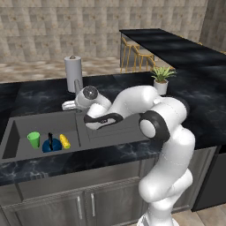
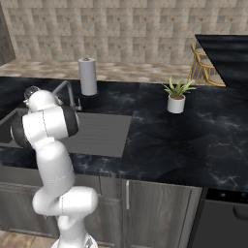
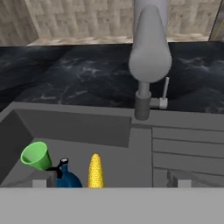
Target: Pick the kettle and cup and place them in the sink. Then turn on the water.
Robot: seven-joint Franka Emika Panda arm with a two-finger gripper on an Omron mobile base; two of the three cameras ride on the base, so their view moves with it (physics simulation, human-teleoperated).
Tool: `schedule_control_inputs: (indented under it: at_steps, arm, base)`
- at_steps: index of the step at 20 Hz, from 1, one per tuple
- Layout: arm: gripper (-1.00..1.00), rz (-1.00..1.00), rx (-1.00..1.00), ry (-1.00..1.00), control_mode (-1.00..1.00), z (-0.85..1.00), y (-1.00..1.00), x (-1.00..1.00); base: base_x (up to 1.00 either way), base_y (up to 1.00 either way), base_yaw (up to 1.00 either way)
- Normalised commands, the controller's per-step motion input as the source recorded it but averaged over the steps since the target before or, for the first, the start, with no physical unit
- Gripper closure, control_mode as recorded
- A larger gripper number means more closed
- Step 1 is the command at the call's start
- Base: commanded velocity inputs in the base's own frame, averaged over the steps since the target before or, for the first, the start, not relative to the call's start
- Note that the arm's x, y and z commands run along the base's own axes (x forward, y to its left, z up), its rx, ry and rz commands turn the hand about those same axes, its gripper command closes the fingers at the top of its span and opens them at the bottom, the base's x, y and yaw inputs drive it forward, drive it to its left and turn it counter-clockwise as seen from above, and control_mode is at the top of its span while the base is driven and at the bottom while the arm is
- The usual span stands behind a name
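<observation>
Glossy white rounded arm [image 1: 170,145] segments with black joint bands and a grey disc-shaped cap at the wrist

You'll find no readable text, no labels, no brand marks, no numbers, no signs on anything in these views

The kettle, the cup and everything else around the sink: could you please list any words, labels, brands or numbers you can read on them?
There is no readable text in these pictures.
kettle: plain dark blue, no label.
cup: plain green, no print.
paper towel roll: blank.
plant pot: plain white.
sink and faucet: no markings.
</observation>
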Motion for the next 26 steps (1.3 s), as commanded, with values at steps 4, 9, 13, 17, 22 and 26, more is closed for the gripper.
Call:
schedule_control_inputs:
  at_steps: [4, 9, 13, 17, 22, 26]
  arm:
    - [-1.0, 0.04, 0.02, -0.09, -1.0, 0.29, -0.55, -0.26]
    - [-1.0, 0.03, 0.0, -0.05, -1.0, 0.15, -0.56, -0.08]
    - [-1.0, 0.01, 0.0, -0.03, -1.0, 0.1, -0.54, 0.0]
    - [-1.0, 0.03, 0.0, -0.05, -1.0, 0.07, -0.56, 0.0]
    - [-1.0, 0.02, 0.02, -0.09, -1.0, 0.07, -0.5, 0.0]
    - [-1.0, 0.0, 0.02, -0.16, -1.0, 0.06, -0.33, 0.0]
  base:
    - [0.0, 0.0, 0.0]
    - [0.0, 0.0, 0.0]
    - [0.0, 0.0, 0.0]
    - [0.0, 0.0, 0.0]
    - [0.0, 0.0, 0.0]
    - [0.0, 0.0, 0.0]
